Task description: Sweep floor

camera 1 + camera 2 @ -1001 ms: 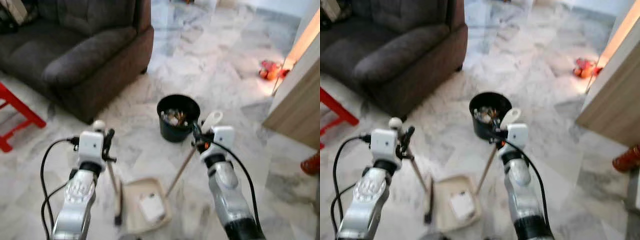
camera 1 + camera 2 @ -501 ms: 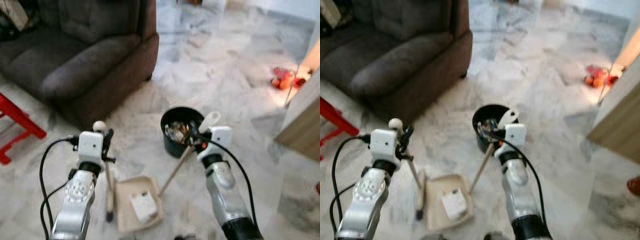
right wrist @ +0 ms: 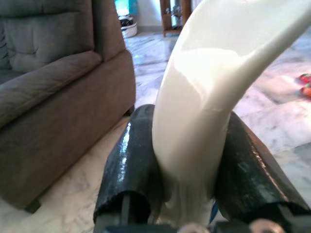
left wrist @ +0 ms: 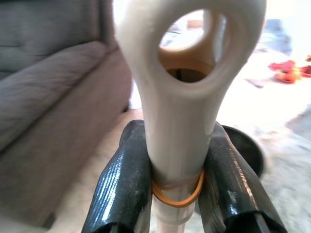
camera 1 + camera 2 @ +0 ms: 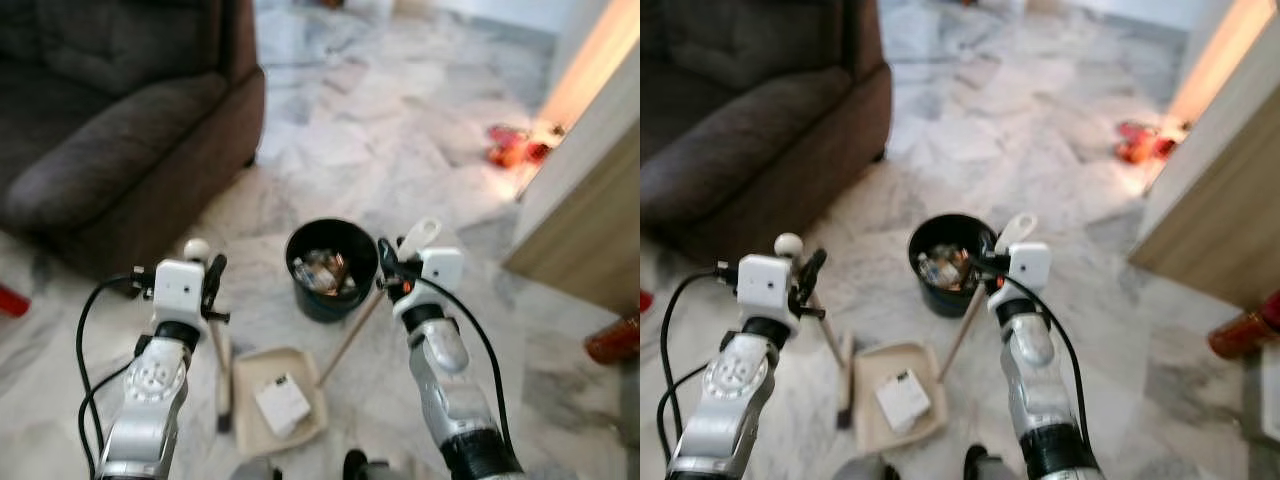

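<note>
the left gripper [image 4: 176, 194] clamps the broom handle [image 4: 182, 107], the right gripper [image 3: 194, 165] clamps the dustpan handle [image 3: 214, 92], beside the black bin [image 5: 331, 268].

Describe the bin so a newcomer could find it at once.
Start at the dark sofa on the left, then look across the marble floor toward the robot. The bin stands there just beyond the cream dustpan: a round black bucket, open-topped, with litter inside.
</note>
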Motion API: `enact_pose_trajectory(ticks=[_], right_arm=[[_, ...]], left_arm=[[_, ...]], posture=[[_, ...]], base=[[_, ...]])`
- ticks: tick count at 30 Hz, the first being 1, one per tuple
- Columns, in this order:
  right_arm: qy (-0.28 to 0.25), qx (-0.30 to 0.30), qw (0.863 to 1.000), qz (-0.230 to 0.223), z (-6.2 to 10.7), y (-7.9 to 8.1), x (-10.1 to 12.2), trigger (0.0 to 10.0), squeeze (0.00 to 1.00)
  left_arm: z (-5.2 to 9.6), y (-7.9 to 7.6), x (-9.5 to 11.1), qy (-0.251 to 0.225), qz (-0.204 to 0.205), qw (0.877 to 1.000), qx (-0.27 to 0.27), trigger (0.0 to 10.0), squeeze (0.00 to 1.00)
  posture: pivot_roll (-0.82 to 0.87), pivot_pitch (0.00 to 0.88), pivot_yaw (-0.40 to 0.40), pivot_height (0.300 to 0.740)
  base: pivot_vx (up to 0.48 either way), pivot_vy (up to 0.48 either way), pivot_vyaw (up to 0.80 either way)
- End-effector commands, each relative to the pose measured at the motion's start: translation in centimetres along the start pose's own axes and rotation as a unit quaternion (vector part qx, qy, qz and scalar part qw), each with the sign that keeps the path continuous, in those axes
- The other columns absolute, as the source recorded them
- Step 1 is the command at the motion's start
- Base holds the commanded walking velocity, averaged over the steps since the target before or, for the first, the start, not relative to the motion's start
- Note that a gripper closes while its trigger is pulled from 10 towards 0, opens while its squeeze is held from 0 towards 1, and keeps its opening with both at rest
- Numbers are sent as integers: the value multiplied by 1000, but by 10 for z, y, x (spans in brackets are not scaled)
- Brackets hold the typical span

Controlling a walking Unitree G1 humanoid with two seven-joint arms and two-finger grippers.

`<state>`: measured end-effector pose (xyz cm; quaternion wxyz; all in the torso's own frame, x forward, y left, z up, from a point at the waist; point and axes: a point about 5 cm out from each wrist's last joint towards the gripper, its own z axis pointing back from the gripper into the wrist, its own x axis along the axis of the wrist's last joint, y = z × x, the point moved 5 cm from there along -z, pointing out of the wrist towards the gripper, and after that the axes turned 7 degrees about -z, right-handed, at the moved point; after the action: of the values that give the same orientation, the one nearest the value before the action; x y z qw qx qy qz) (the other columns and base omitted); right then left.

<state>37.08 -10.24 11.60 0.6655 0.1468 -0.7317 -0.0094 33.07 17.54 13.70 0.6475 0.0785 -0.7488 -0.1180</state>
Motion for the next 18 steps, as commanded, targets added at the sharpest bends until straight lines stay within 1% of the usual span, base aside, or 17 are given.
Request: enact_pose_trajectory(ticks=[1, 7, 14, 18], right_arm=[[-4, -5, 1000, -10, 0, -1, 1, 10000, 0], [-6, -6, 1000, -12, 0, -1, 2, 10000, 0], [-7, -2, 1000, -9, 0, 1, 2, 10000, 0], [-12, -8, 1000, -6, 0, -1, 4, 10000, 0]], left_arm=[[0, 0, 8, -17, -5, 1000, 0, 10000, 0], [0, -1, 8, -17, -5, 1000, -2, 10000, 0], [0, -1, 8, -17, -3, 1000, -3, 10000, 0], [1, 1, 6, -14, -8, 1000, 1, 10000, 0]], posture=[[156, 184, -9, 740], [156, 181, -9, 740], [157, 184, -9, 740], [157, 187, -9, 740]], base=[[0, 0, -800], [0, 0, -800], [0, 0, 0], [0, 0, 0]])
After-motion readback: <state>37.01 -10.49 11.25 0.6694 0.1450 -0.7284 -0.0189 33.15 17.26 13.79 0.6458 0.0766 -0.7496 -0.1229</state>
